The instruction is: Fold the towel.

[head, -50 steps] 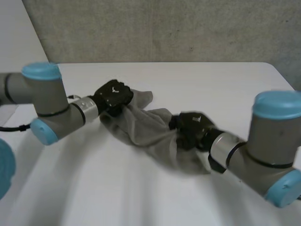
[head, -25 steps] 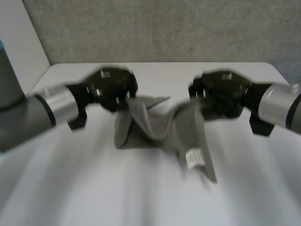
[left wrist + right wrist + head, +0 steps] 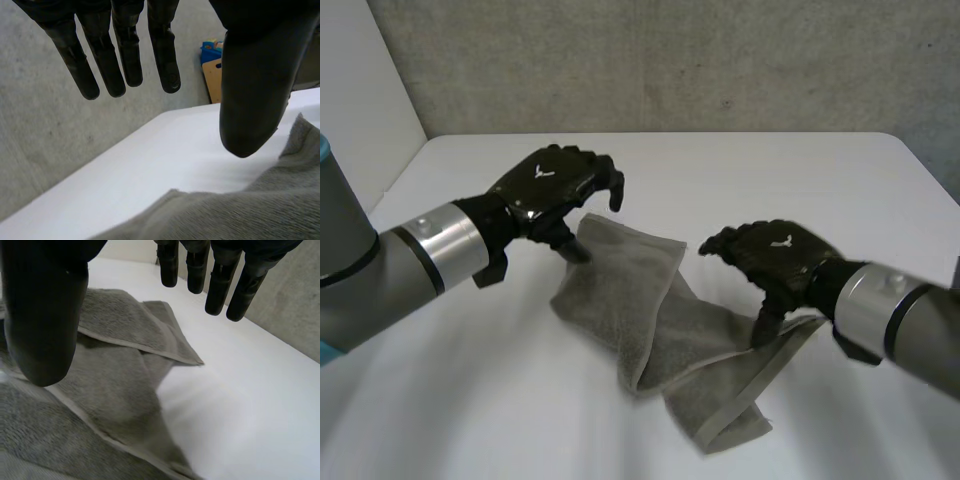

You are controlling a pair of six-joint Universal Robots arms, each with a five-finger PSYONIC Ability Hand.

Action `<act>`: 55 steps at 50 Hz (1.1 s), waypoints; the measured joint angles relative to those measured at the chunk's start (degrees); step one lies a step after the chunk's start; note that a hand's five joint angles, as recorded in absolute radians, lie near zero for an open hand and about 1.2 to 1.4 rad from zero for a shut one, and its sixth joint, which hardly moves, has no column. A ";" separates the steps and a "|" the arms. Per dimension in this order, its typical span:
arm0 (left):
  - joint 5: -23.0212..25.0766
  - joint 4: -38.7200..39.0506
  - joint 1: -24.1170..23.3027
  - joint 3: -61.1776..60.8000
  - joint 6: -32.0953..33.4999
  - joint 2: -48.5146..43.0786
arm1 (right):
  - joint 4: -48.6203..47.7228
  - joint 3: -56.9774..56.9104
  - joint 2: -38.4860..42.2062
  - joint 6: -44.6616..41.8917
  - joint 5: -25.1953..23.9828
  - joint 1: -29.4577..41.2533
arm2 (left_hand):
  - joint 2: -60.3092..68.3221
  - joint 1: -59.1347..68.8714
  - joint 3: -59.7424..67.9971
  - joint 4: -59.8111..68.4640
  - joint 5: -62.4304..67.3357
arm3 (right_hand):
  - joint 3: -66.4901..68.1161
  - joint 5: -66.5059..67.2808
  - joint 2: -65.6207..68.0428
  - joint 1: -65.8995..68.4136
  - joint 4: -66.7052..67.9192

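A grey towel [image 3: 665, 325] lies crumpled in loose folds on the white table [image 3: 740, 180], running from the middle toward the near right. My left hand [image 3: 552, 190] hovers just above the towel's far left corner, fingers spread and empty. In the left wrist view its fingers [image 3: 120, 55] and thumb stand apart over the towel [image 3: 235, 212]. My right hand [image 3: 775, 255] hangs over the towel's right edge, open, its thumb pointing down near the cloth. In the right wrist view the fingers [image 3: 215, 275] are straight above the folded towel [image 3: 115, 370].
A grey wall [image 3: 670, 60] runs behind the table. Past the table's far edge, in the left wrist view, stand a blue object [image 3: 212, 50] and a tan board [image 3: 212, 80]. Bare table lies all round the towel.
Both hands swung the towel up and apart, then let go of it. The towel has dropped onto the table in loose folds. Both hands now stand open above it.
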 measured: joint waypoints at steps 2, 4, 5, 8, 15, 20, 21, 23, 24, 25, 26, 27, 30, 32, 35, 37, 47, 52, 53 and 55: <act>1.99 0.58 0.20 1.46 0.95 -1.61 | -4.30 3.27 0.04 1.91 0.44 1.12 | -0.05 0.00 0.00 0.00 -0.05 | 0.00 0.42 0.02 0.12 0.00; 3.59 0.78 0.19 2.23 2.24 -2.92 | -7.08 5.37 0.37 2.81 0.88 1.66 | -0.05 0.00 0.00 0.00 -0.14 | 0.17 1.29 0.15 0.52 0.12; 5.02 0.79 0.10 2.69 3.86 -4.02 | -8.87 6.82 0.84 3.21 1.26 1.89 | -0.05 -0.01 0.00 0.00 -0.15 | 0.18 2.12 0.29 1.14 0.12; 8.14 0.30 -0.31 3.19 8.66 -6.35 | -11.67 9.27 2.11 3.49 2.15 1.97 | -0.05 -0.01 0.00 0.00 -0.18 | 0.37 3.16 0.70 2.06 0.12; 12.21 -3.64 -2.32 2.61 22.18 -10.64 | -14.00 12.93 4.75 2.16 3.91 1.19 | -0.05 -0.01 0.00 0.00 -0.24 | 0.62 3.58 0.94 2.29 0.12; 12.41 -6.15 -4.08 1.96 30.36 -12.95 | -13.81 14.17 5.01 -0.54 4.14 -0.05 | -0.10 -0.08 0.00 -0.18 -0.29 | 0.62 3.59 0.94 2.30 0.12; 12.38 -6.70 -4.39 1.72 32.44 -13.42 | -13.74 14.36 5.01 -1.21 4.11 -0.41 | -0.12 -0.08 0.00 -0.24 -0.29 | 0.62 3.59 0.94 2.29 0.12; 12.29 -7.56 -4.79 1.21 35.73 -14.07 | -13.65 14.59 5.01 -2.23 4.02 -0.98 | -0.23 -0.24 -0.10 -0.32 -0.33 | 0.62 3.59 0.94 2.29 0.12; 12.24 -8.12 -4.99 0.77 37.84 -14.43 | -13.66 14.67 5.08 -2.86 3.93 -1.35 | -0.38 -0.41 -0.44 -0.49 -0.43 | 0.62 3.58 0.94 2.29 0.12; 12.21 -8.44 -5.10 0.52 39.06 -14.61 | -13.67 14.68 5.13 -3.09 3.90 -1.49 | -0.38 -0.43 -0.56 -0.51 -0.50 | 0.62 3.59 0.94 2.29 0.12; 12.17 -8.87 -5.27 0.15 40.83 -14.82 | -13.78 14.66 5.31 -3.41 3.84 -1.68 | -0.39 -0.46 -0.63 -0.52 -0.54 | 0.62 3.59 0.94 2.29 0.12; 12.14 -9.22 -5.43 -0.20 42.36 -15.01 | -13.96 14.62 5.57 -3.62 3.81 -1.81 | -0.40 -0.50 -0.63 -0.52 -0.54 | 0.62 3.59 0.94 2.29 0.12; 12.01 -9.83 -5.88 -1.00 45.79 -15.42 | -14.73 14.34 6.60 -3.89 3.82 -1.95 | -0.43 -0.51 -0.63 -0.52 -0.54 | 0.98 3.82 1.44 2.66 0.33; 11.83 -10.06 -6.15 -1.33 47.76 -15.78 | -15.46 14.10 7.52 -3.91 3.86 -1.92 | -0.44 -0.51 -0.64 -0.52 -0.55 | 2.18 4.90 2.92 3.82 1.62; 11.56 -10.18 -6.39 -1.54 49.67 -16.37 | -16.49 13.73 8.96 -3.87 3.97 -1.80 | -0.45 -0.51 -0.64 -0.52 -0.55 | 4.35 6.98 4.97 5.85 4.04; 11.41 -10.21 -6.47 -1.59 50.54 -16.73 | -17.04 13.46 9.90 -3.82 4.05 -1.69 | -0.45 -0.51 -0.64 -0.52 -0.55 | 5.41 7.82 5.85 6.57 5.10; 9.48 -10.09 -6.51 -0.87 52.69 -18.09 | -18.06 12.43 12.43 -3.50 4.14 -1.36 | 8.49 9.37 7.89 7.81 10.30 | 28.79 30.59 29.39 29.75 28.56; 7.13 -10.07 -6.49 -0.29 52.68 -18.29 | -18.00 12.15 12.37 -3.23 3.83 -1.42 | 30.71 30.94 29.60 30.61 32.18 | 48.95 51.85 50.72 50.74 49.06; 6.59 -10.10 -6.49 -0.12 52.66 -18.37 | -17.93 12.03 12.36 -3.17 3.71 -1.44 | 35.65 35.39 34.27 35.56 36.51 | 54.69 57.41 55.91 55.62 54.35; 5.43 -10.26 -6.48 0.43 52.43 -18.35 | -17.80 11.71 12.23 -3.05 3.58 -1.51 | 42.80 41.31 41.21 43.13 43.23 | 58.81 61.90 58.51 60.51 59.17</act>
